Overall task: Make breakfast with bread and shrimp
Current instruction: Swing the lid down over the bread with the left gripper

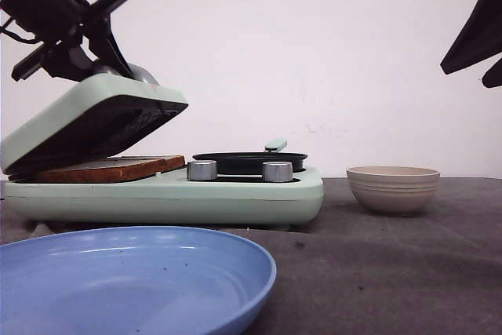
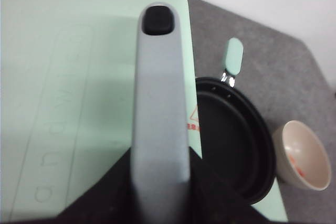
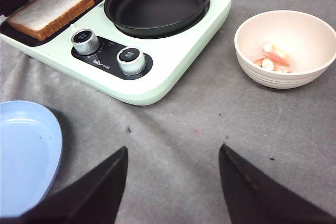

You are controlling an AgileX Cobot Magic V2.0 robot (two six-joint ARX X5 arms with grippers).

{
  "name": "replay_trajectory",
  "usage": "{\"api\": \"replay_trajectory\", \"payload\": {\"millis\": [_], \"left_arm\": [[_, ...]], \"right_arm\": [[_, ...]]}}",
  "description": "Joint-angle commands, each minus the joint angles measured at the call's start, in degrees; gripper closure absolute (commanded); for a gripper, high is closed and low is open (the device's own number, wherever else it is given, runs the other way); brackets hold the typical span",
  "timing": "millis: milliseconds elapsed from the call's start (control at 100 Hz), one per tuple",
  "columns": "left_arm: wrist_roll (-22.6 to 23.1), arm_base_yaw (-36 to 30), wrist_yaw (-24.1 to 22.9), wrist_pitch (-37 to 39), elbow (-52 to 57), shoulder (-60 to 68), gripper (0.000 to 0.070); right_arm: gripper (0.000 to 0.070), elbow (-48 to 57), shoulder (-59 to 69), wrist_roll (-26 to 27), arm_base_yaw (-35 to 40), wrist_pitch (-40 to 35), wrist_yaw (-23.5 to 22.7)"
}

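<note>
Bread [image 3: 52, 8] in the half-open breakfast maker [image 1: 235, 194], shrimp [image 3: 274, 59] in the bowl [image 1: 392, 188].
Two slices lie side by side on the maker's lower plate under its tilted lid [image 1: 86, 119]; the black pan [image 3: 156, 2] sits beside them. The left gripper [image 1: 98, 33] grips the lid's grey handle [image 2: 160, 108] (jaws clamped). The right gripper [image 3: 173, 182] hovers over the tabletop [image 3: 210, 124] near the maker, jaws apart; the blue plate [image 1: 133, 280] lies in front.
</note>
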Motion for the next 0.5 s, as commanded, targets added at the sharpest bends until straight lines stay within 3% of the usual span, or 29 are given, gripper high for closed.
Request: {"api": "replay_trajectory", "payload": {"millis": [0,490], "left_arm": [[5.51,0.35,-2.80,-5.22,-1.11,2.19,0.0696],[5.81,-4.31,-2.86,-6.38,-1.11,9.51,0.0696]], "right_arm": [[0.0362,0.33,0.26,-0.28,0.31,0.66,0.24],[0.0362,0.33,0.26,-0.26,0.31,0.26,0.22]]}}
